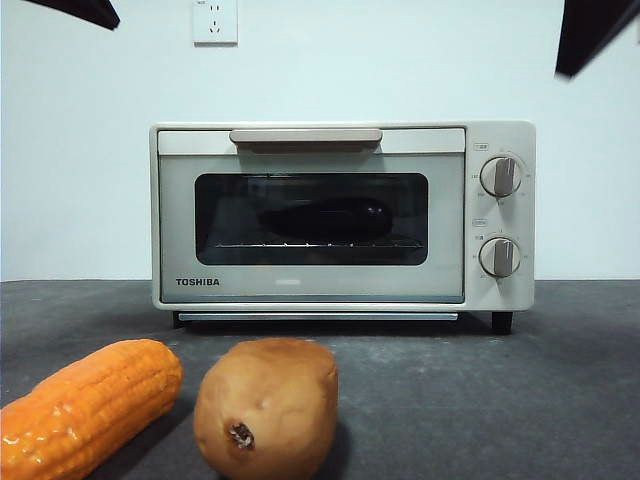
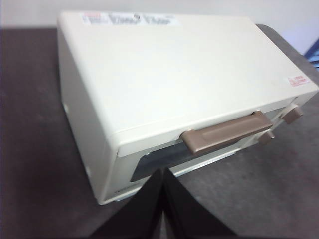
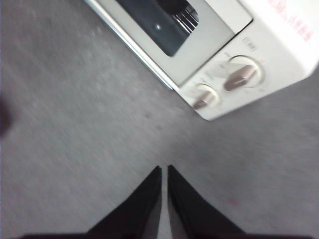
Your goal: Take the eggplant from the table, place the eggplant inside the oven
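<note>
oven (image 1: 310, 285) door shut, blocks cavity | corn (image 1: 85, 405), potato (image 1: 265, 405) crowd front table (image 1: 520, 400) | right side open

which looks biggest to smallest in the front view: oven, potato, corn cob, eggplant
1. oven
2. potato and corn cob: alike, and the corn cob is cut off by the frame; both are near the camera
3. eggplant, seen inside behind the glass

The oven (image 1: 340, 215) was set on the table (image 1: 560, 400), towards its back, before the wall. The eggplant (image 1: 325, 218) was seen lying inside the oven, on the rack, behind the closed door. Before the oven, the corn cob (image 1: 85, 405) was placed left of the potato (image 1: 266, 405), just beside it.
</note>
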You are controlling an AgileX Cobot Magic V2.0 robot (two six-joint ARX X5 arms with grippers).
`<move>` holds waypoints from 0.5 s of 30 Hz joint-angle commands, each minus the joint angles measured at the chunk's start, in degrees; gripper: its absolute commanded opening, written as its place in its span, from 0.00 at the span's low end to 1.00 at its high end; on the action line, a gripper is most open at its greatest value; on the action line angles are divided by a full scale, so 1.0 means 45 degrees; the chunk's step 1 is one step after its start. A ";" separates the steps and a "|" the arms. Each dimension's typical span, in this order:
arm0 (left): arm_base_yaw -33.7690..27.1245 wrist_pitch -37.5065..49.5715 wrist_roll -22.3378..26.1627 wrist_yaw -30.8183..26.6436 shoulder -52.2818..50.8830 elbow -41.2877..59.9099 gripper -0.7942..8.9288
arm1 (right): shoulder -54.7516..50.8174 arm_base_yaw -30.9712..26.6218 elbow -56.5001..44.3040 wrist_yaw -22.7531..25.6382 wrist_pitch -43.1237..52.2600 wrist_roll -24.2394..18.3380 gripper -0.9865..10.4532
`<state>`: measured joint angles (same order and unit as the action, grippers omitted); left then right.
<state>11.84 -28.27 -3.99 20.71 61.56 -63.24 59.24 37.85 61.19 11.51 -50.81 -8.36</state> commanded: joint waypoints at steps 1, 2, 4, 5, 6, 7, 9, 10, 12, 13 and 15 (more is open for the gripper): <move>0.0452 0.0510 0.0121 -0.1132 -0.0748 0.1132 0.09 | -0.0534 -0.1224 -0.1098 -0.2215 0.2127 0.0665 0.09; 0.0583 0.0704 0.0049 -0.1438 -0.1103 0.1637 0.09 | -0.0685 -0.1515 -0.1443 -0.2599 0.2657 0.0801 0.09; 0.0787 0.1122 -0.0146 -0.1923 -0.1894 0.2764 0.09 | -0.1205 -0.2293 -0.2511 -0.3351 0.4182 0.1224 0.09; 0.0845 0.1302 -0.0301 -0.2035 -0.2210 0.3254 0.09 | -0.1423 -0.2535 -0.2953 -0.3560 0.4799 0.1360 0.09; 0.0899 0.1515 -0.0423 -0.2040 -0.2535 0.3750 0.09 | -0.1603 -0.2715 -0.3342 -0.3638 0.5323 0.1467 0.09; 0.0962 0.1719 -0.0568 -0.2045 -0.2943 0.4352 0.09 | -0.1870 -0.2909 -0.3959 -0.3716 0.6120 0.1564 0.09; 0.1049 0.2166 -0.0821 -0.2079 -0.3589 0.5328 0.09 | -0.2283 -0.3045 -0.4940 -0.3818 0.7305 0.1647 0.09; 0.1103 0.2463 -0.0981 -0.2142 -0.3959 0.5858 0.09 | -0.2458 -0.3050 -0.5450 -0.3900 0.7917 0.1749 0.09; 0.1209 0.3011 -0.1360 -0.2516 -0.4600 0.6722 0.09 | -0.2832 -0.3045 -0.6460 -0.3891 0.9112 0.2113 0.09; 0.1273 0.3279 -0.1564 -0.2798 -0.4979 0.7159 0.09 | -0.2997 -0.3050 -0.6946 -0.3876 0.9690 0.2395 0.09; 0.1389 0.3667 -0.1715 -0.3303 -0.5605 0.7796 0.09 | -0.3211 -0.3050 -0.7747 -0.3842 1.0705 0.2841 0.09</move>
<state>17.82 -13.02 -10.09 6.35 36.69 -28.21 44.66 23.88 26.98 -5.85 -4.89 1.41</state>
